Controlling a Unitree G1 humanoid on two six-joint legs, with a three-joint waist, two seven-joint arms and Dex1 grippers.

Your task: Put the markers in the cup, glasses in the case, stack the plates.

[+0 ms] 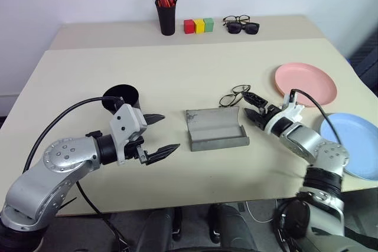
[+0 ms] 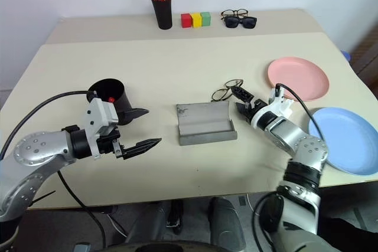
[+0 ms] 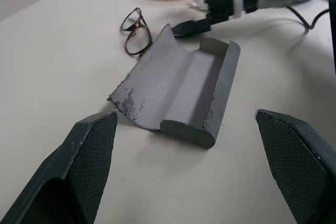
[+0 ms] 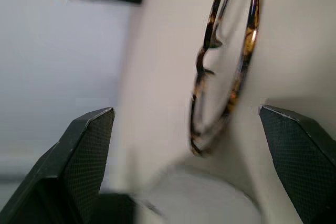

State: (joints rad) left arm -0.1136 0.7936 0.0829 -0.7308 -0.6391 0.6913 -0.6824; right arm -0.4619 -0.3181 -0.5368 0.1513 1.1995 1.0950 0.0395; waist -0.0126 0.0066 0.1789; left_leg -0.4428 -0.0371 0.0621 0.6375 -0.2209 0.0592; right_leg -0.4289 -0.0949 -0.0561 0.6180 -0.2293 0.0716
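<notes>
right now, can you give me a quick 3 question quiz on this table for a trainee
1. True or false: the glasses lie inside the case.
2. Which plate sits farther from the robot? A) the pink plate B) the blue plate
3. Fill in: the right gripper has its jaws ____, next to the glasses.

Key
1. False. They lie on the table just behind the open case.
2. A.
3. Open, holding nothing. The left gripper is open too, in front of the cup, where a red cap shows.
</notes>
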